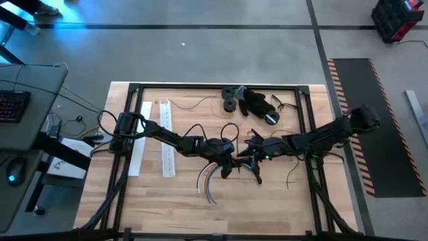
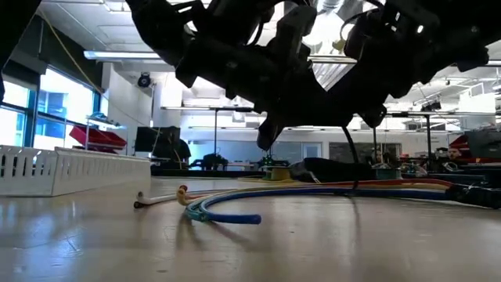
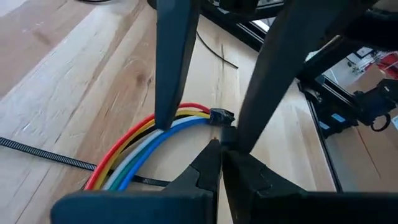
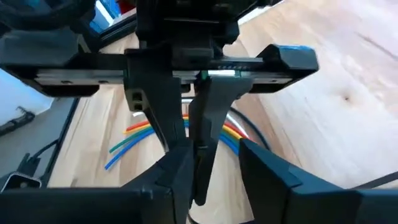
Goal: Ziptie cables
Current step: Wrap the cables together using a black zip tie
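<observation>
meeting mid-table over the cables (image 3: 149,146): left gripper (image 3: 202,127) closed, right gripper (image 4: 205,180) grip unclear.

Cables (image 1: 208,182) lie on table (image 1: 281,201) near centre, loose ends fanning toward near edge. Left gripper (image 1: 226,161) directly over bundle, arm reaching in from left; right gripper (image 1: 249,155) just beside it, arm reaching in from right. Grippers meet between table's middle and cables. Perforated strips (image 1: 166,137) lie left of grippers, side by side. Black heap (image 1: 257,102) sits at far edge, behind grippers. Loose ziptie (image 3: 43,155) lies on table beside cables.
</observation>
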Controlling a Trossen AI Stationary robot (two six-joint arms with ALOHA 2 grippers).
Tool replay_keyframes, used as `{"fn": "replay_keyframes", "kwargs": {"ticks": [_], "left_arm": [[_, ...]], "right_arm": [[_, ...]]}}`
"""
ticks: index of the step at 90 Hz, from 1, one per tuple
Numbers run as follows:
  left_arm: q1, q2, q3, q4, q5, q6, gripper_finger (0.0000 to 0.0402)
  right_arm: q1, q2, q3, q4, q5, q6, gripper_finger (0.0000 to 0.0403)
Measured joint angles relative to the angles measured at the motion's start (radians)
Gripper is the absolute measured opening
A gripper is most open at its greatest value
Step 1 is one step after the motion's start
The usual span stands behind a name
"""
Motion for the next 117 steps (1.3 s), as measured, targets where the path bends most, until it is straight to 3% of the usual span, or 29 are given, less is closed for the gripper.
{"fn": "replay_keyframes", "kwargs": {"ticks": [30,48,67,85,117], "left_arm": [[-0.004,0.000,0.000,-0.002,-0.007,-0.002,0.0000],[-0.005,0.000,0.000,0.005,-0.021,-0.025,0.0009],[-0.012,-0.002,0.000,-0.005,-0.026,-0.004,0.0061],[-0.012,-0.002,0.000,-0.101,-0.073,0.006,0.0100],[-0.028,-0.002,0.000,-0.047,-0.084,0.026,0.0113]], "right_arm": [[-0.003,0.051,0.000,0.090,-0.035,0.000,0.0007],[0.004,0.036,0.000,0.082,-0.031,0.058,0.0003],[0.055,0.019,-0.005,0.077,0.045,0.084,0.0001],[0.061,0.019,-0.091,0.084,0.110,0.131,0.0001],[0.061,0.020,-0.092,0.223,0.146,0.159,0.0000]]}}
